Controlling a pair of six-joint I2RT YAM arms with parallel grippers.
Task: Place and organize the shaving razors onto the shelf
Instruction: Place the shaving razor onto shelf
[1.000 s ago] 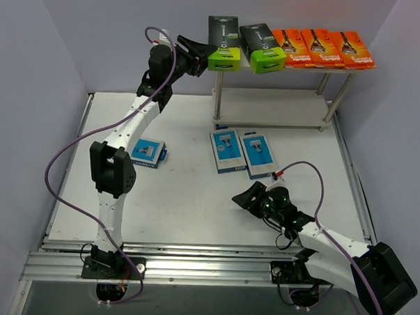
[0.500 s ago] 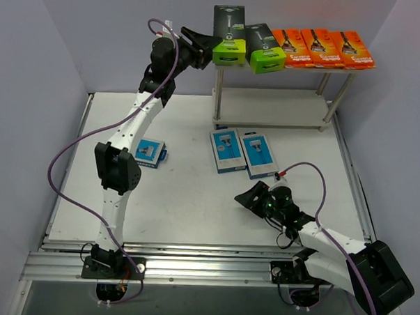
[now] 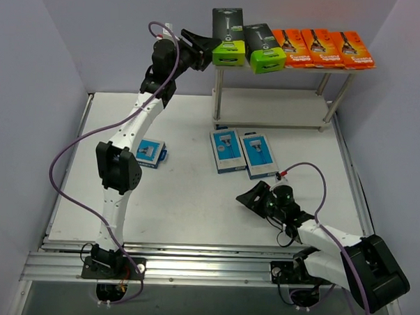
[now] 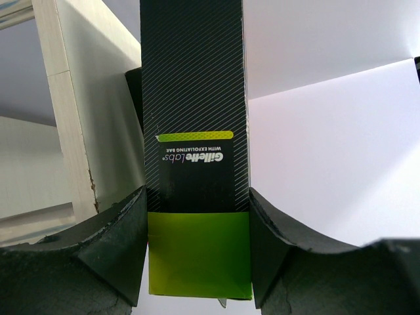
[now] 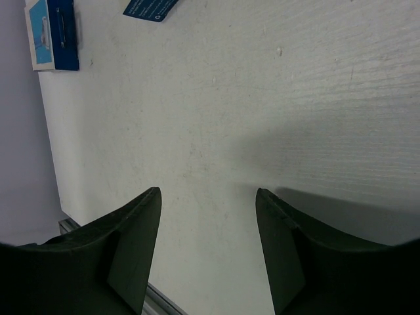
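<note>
I'm watching the left gripper [image 4: 197, 223] clamping the lime-green end of a black razor pack [image 4: 193, 98], holding it at the left end of the shelf's [image 3: 275, 108] top board. It is held just above the board, next to the second black pack [image 3: 262, 47] and three orange packs [image 3: 322, 48]. Two light-blue packs [image 3: 228, 150] are lying just in front of the shelf, and a third [image 3: 149, 153] is lying farther to its left. The right gripper [image 5: 207, 216] is hovering well in front of the shelf, its fingers spread around nothing.

The left gripper [image 4: 197, 226] is pinching a black razor pack [image 4: 193, 125] at its lime-green end, one finger [image 4: 121, 246] pressing each side. A beige shelf board [image 4: 72, 118] is showing just beside the pack.
</note>
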